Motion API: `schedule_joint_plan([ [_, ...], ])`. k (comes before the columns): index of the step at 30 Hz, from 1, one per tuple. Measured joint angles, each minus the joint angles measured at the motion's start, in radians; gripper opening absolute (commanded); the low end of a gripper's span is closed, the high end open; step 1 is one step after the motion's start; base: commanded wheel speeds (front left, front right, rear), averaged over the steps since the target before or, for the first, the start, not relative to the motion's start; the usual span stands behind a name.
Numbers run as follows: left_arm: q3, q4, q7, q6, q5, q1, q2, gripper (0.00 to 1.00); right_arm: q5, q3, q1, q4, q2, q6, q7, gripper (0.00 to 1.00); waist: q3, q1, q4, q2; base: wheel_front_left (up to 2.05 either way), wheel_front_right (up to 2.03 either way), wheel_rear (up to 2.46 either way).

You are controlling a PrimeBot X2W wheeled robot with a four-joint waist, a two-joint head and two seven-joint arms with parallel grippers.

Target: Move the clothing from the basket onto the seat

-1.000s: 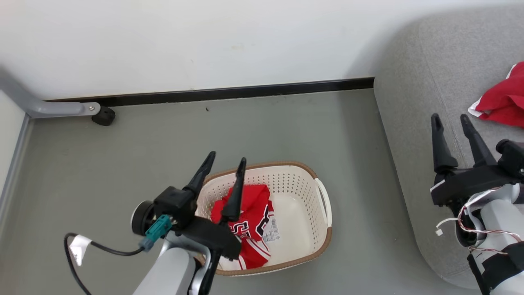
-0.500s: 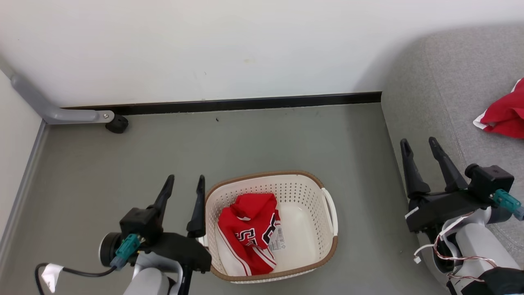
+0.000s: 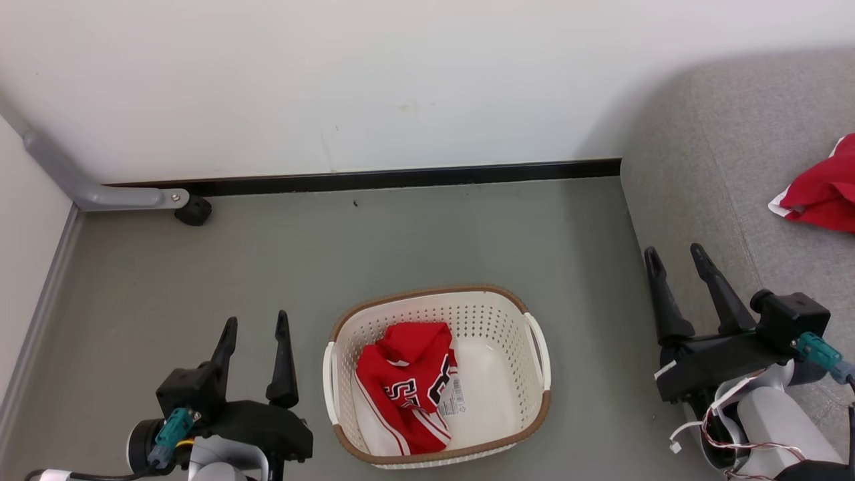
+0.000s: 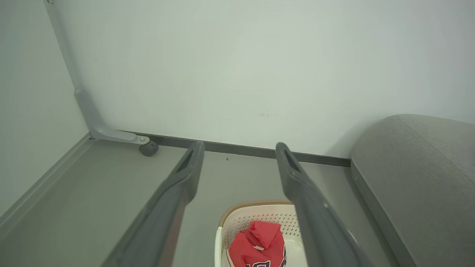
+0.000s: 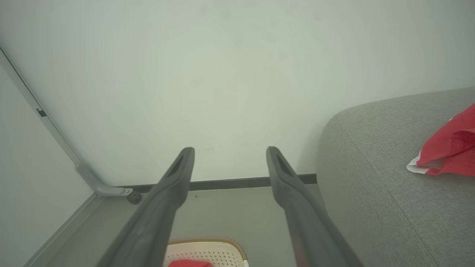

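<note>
The cream basket with a brown rim stands on the grey floor. Inside it lies a crumpled red garment with white stripes and block lettering; the left wrist view shows the same garment. A second red garment rests on the grey seat at the right, also seen as red cloth on the seat. My left gripper is open and empty, left of the basket. My right gripper is open and empty over the seat's front edge.
A white wall with a black skirting strip closes the far side. A grey metal leg with a black caster stands at the far left corner. Bare grey floor lies between the basket and the wall.
The left gripper has drawn back from above the basket to its left side, empty. The right gripper has shifted left. The head view has shifted too.
</note>
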Motion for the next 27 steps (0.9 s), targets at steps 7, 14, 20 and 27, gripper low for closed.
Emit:
schedule_joint_plan([
  [7,0.028,0.006,0.0,0.008,0.021,0.026,-0.001,1.0,-0.005,-0.002,0.026,-0.012,0.013,-0.002,0.0,1.0,-0.017,0.0,-0.008,0.0,0.0,0.0,0.0],
  [14,0.076,0.006,0.0,0.017,0.036,0.058,-0.003,1.0,-0.019,-0.006,0.049,-0.022,0.02,-0.018,0.0,1.0,-0.026,0.0,-0.015,0.0,0.0,0.0,0.0],
  [20,0.086,0.006,0.0,0.019,0.054,0.066,-0.008,1.0,-0.035,-0.006,0.063,-0.029,0.024,-0.02,0.0,1.0,-0.03,0.0,-0.015,-0.0001,0.0,0.0,0.0],
  [27,0.087,0.007,0.0,0.019,0.063,0.072,-0.017,1.0,-0.036,-0.006,0.067,-0.033,0.027,-0.022,0.0,1.0,-0.036,0.0,-0.014,0.0,0.0,0.0,0.0],
])
